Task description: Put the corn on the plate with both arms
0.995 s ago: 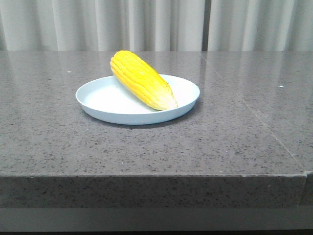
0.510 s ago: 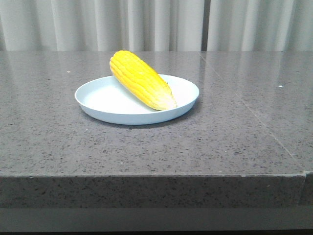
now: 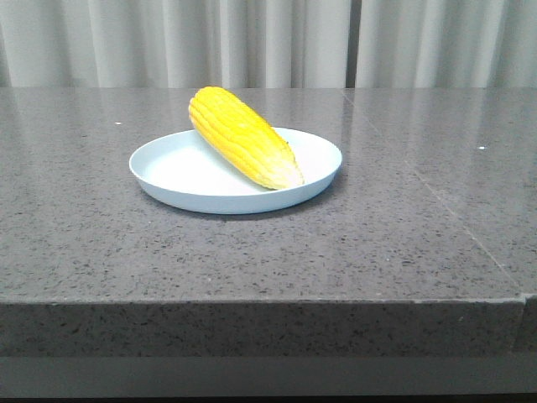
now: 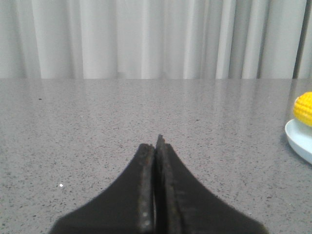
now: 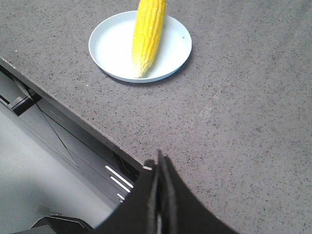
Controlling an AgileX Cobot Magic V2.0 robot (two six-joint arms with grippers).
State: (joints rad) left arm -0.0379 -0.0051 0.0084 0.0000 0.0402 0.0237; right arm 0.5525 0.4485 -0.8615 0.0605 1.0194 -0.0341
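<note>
- The left gripper (image 4: 155,146), black, is pressed together on nothing, high over the speckled grey stone table (image 3: 101,243), well left of the plate
- The round, shallow, pale blue-white plastic plate (image 3: 168,189) holds the bright yellow husked corn cob (image 3: 242,136), fat end propped on the far rim, paler tip down inside
- Likely stiff, light and prone to rolling; I would take it at both ends
- The right gripper (image 5: 158,168) is also closed and empty, near the table's front edge

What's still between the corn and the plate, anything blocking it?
Nothing visible. The corn already lies on the plate, its thick end overhanging the far rim. Both end effectors, left and right, are shut, empty and clear of it.
</note>
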